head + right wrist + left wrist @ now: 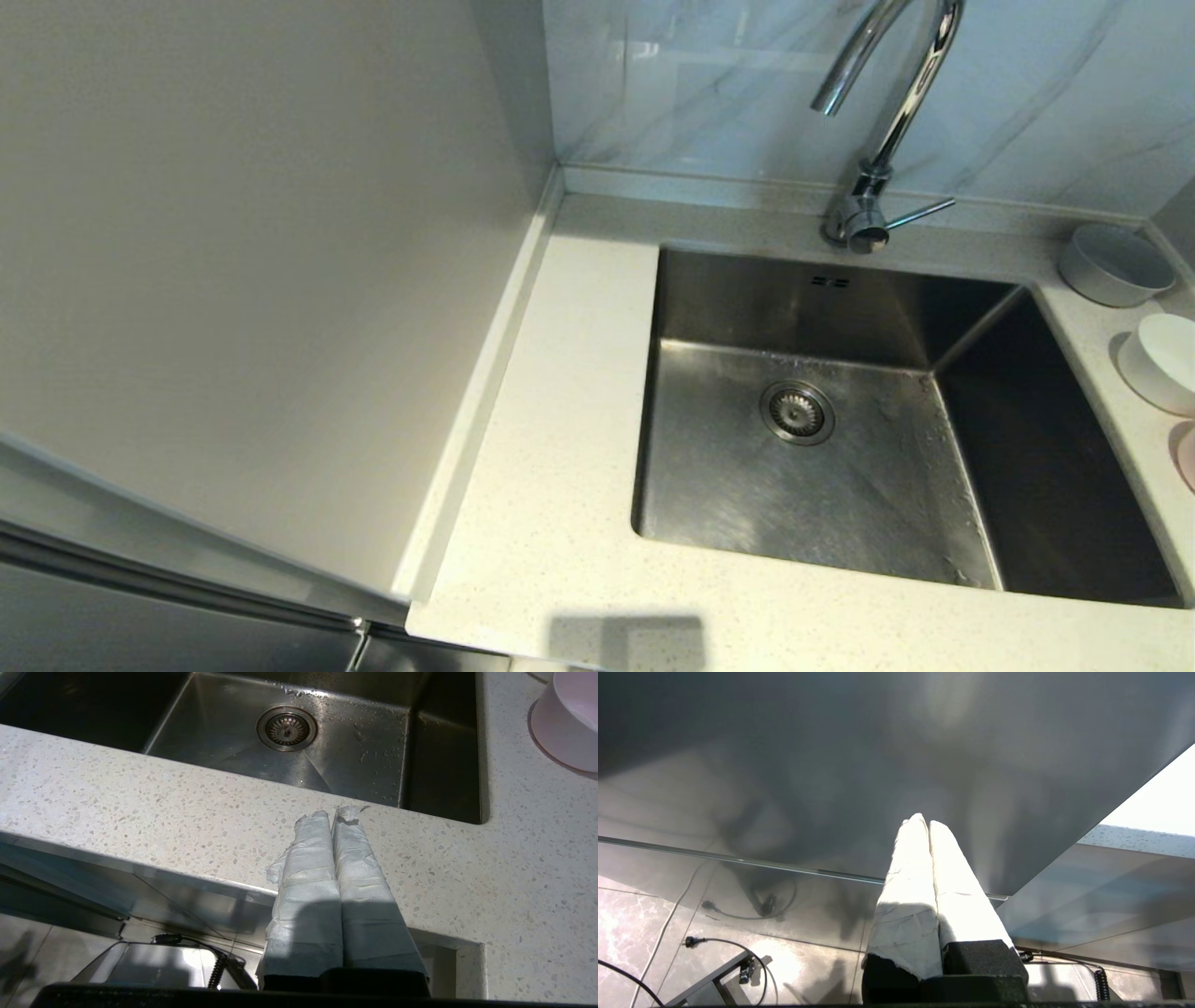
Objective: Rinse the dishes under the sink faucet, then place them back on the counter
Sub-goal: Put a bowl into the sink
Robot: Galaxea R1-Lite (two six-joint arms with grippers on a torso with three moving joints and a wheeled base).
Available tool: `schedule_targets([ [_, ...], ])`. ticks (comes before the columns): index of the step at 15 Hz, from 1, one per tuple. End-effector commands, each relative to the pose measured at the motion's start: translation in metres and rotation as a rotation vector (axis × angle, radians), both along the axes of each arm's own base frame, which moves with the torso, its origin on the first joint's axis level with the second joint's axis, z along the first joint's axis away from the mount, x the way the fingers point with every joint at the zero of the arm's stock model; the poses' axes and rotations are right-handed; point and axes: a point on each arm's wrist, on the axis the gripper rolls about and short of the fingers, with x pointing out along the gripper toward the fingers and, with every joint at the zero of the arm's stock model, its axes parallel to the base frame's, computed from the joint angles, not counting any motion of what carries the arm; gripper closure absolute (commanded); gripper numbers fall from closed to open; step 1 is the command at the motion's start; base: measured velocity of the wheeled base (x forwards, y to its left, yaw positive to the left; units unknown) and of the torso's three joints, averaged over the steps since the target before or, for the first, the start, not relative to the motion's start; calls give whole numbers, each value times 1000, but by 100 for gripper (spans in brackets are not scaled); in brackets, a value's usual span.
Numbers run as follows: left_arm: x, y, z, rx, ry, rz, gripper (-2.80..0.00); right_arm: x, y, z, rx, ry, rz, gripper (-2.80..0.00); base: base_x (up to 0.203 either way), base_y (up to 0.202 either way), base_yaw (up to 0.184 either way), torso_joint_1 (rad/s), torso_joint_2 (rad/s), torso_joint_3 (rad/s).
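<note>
Stainless steel is lying bare across the sink (pixel 868 467): only the strainer drain (pixel 796 412) and scattered water droplets are showing on its floor, and nothing is running from the sink faucet (pixel 887 121) at the far edge. Three bowls are waiting in a row on the bench (pixel 551 523) to the right of the basin: the pale grey bowl (pixel 1114 265) farthest, the white bowl (pixel 1162 362) nearer, and the pale pink bowl (pixel 567 730) nearest, half cut off in the head view. What is inside them cannot be told.

Neither hand is holding anything. The right hand (pixel 333 813), fingers pressed together, is hovering at the bench's near edge; the left hand (pixel 923 822), likewise closed, is parked low beside a grey panel, away from the work.

Rinsing looks not yet begun. A sensible start is for the right hand to open wide, approach the pink bowl from above its rim and pinch the wall firmly, since a glazed wall may slip.
</note>
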Motion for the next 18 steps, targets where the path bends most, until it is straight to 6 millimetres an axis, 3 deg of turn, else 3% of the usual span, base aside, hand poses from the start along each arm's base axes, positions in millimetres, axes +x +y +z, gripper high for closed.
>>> schedule_targets([
  [1, 0, 0, 0, -1, -3, 1, 0, 0, 0, 0, -2, 0, 1, 0, 0, 0, 0, 0, 0, 0],
  [10, 0, 0, 0, -1, -3, 1, 0, -2, 0, 7, -82, -4, 16, 0, 0, 0, 0, 0, 0, 0],
  [12, 0, 0, 0, -1, -3, 1, 0, 1, 0, 32, -106, 54, 21, 0, 0, 0, 0, 0, 0, 0],
  [14, 0, 0, 0, -1, -3, 1, 0, 19, 0, 73, -111, 143, 14, 0, 0, 0, 0, 0, 0, 0],
  [16, 0, 0, 0, -1, -3, 0, 0, 54, -1, 124, -113, 214, -10, 0, 0, 0, 0, 0, 0, 0],
  [18, 0, 0, 0, -1, -3, 1, 0, 107, -5, 183, -113, 250, -40, 0, 0, 0, 0, 0, 0, 0],
])
